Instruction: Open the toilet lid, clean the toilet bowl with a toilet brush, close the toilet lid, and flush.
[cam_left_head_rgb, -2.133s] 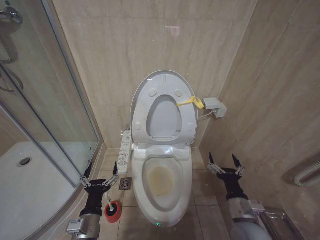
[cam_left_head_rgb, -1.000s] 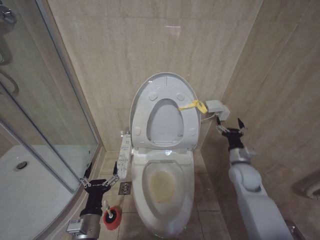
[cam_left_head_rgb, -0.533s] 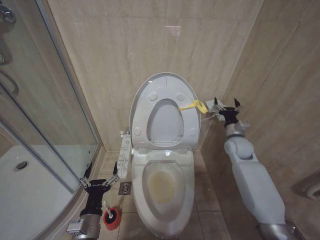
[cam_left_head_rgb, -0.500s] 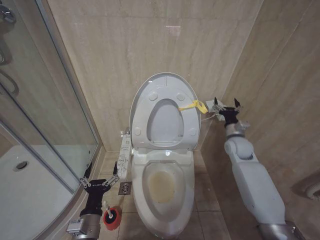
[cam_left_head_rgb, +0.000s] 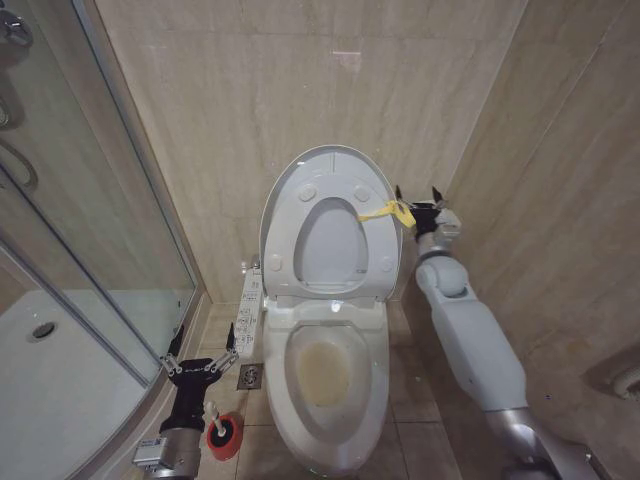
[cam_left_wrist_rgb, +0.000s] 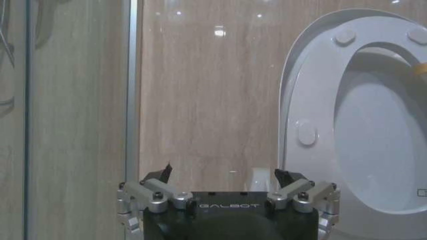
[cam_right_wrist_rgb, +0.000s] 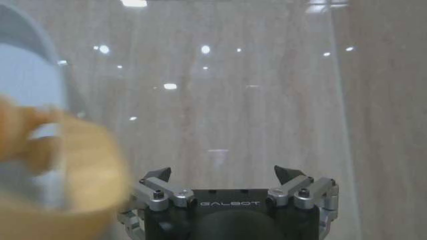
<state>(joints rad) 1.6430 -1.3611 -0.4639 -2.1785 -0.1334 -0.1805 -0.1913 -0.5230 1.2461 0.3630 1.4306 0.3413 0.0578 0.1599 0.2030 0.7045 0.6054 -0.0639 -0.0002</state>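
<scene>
Beige-tiled wall (cam_left_head_rgb: 250, 90) behind raised toilet lid (cam_left_head_rgb: 285, 190); right claw (cam_left_head_rgb: 417, 201) spread beside ribbon tab (cam_left_head_rgb: 385, 211).

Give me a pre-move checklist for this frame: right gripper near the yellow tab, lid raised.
1. Toilet lid raised against the wall: ok.
2. Right gripper open, beside the yellow ribbon tab: ok.
3. Tab between its fingers: not ok, it lies off to one side.
4. Toilet bowl cleaned: not ok, stain remains.
5. Toilet brush in its red holder on the floor: ok.
6. Left gripper open, low by the brush: ok.
</scene>
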